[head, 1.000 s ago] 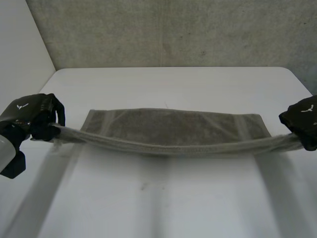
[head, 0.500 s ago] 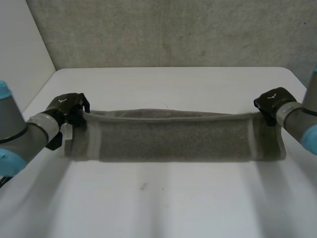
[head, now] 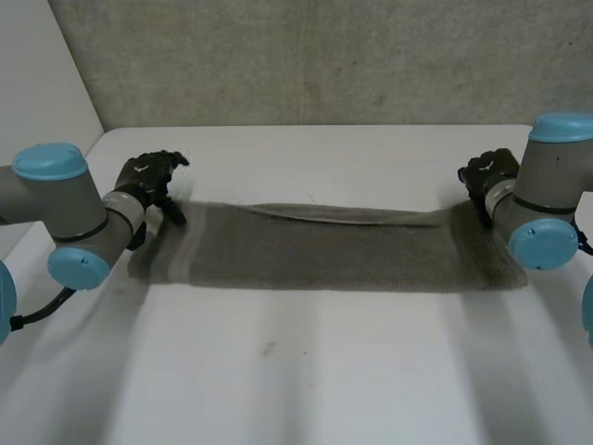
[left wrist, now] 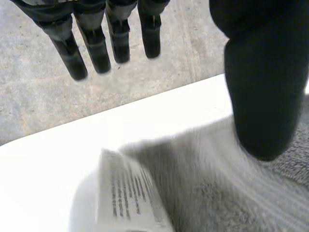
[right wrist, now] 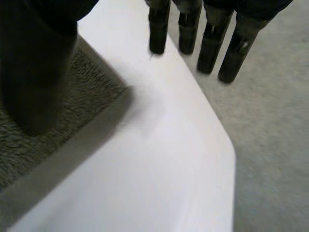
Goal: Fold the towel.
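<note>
My left hand (head: 151,176) sits at the far left corner of the towel (head: 324,250), fingers straight and well off the thumb, gripping nothing. The towel lies as a long band across the table (head: 306,380) — soft, light and floppy, I judge. I'd pinch its end corners, expecting sag between grips. My right hand (head: 485,176), at the far right corner, is likewise spread — empty.

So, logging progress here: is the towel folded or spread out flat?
Folded lengthwise: the towel lies as a narrow band on the table, a second edge showing along its far side.
</note>
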